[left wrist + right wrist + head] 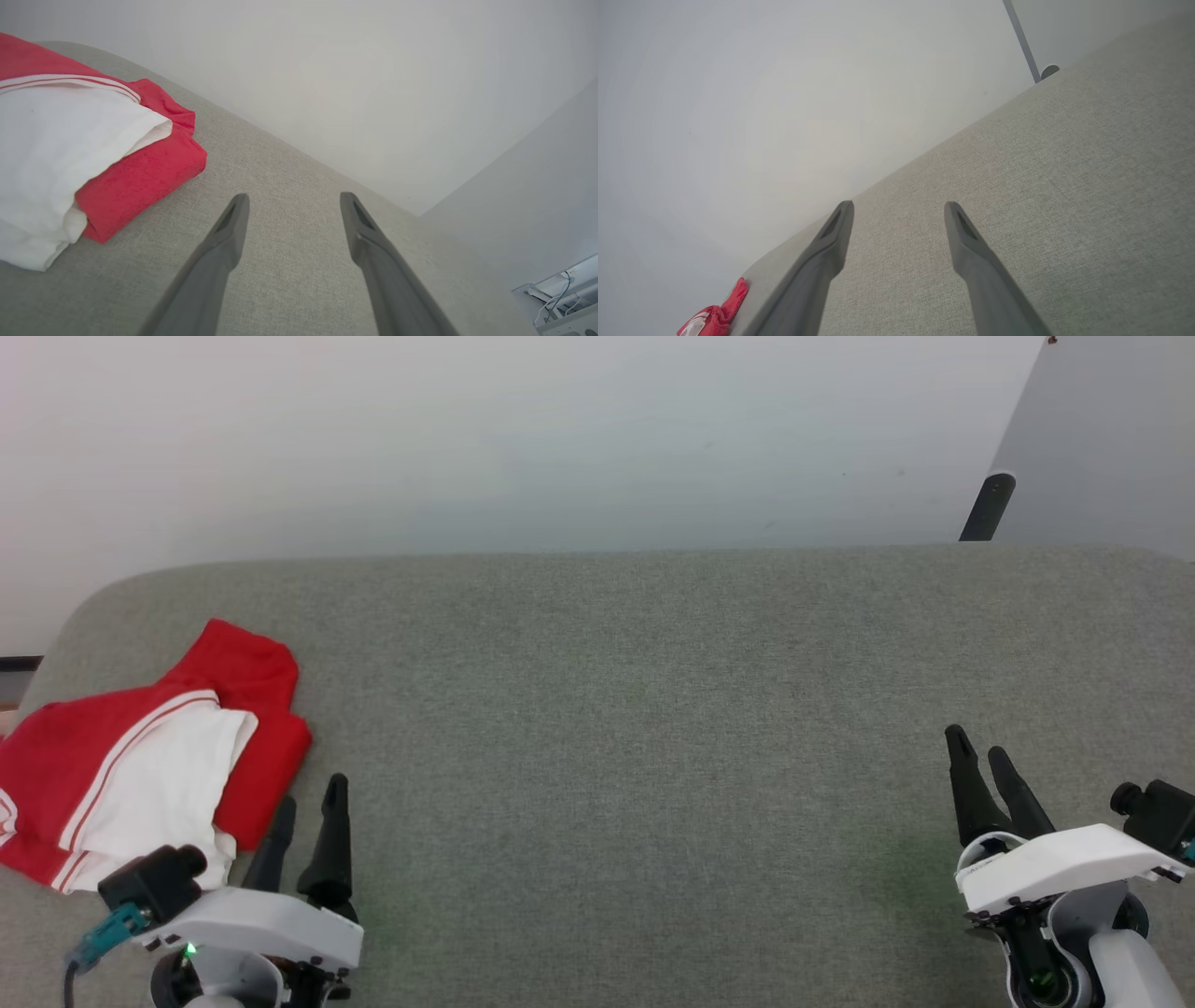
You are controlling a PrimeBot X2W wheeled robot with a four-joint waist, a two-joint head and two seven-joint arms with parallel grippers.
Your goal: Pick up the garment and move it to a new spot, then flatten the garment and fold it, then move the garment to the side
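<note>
The garment [140,756] lies folded in a red and white bundle at the left end of the grey fabric table [635,709], a white sleeve with striped trim on top. In the left wrist view the garment [70,154] sits at the left, apart from the fingers. My left gripper [308,798] stands open just right of the bundle's near corner, nothing between its fingers. Far off at the lower right, my right gripper [978,753] is open and holds nothing. The right wrist view catches a corner of the garment [717,315] at its bottom left.
A pale wall rises behind the table's far edge. A dark post [986,507] with a grey panel stands at the back right. The table's left corner is rounded, close to the garment. Cables and a white frame [560,298] show past the table's edge.
</note>
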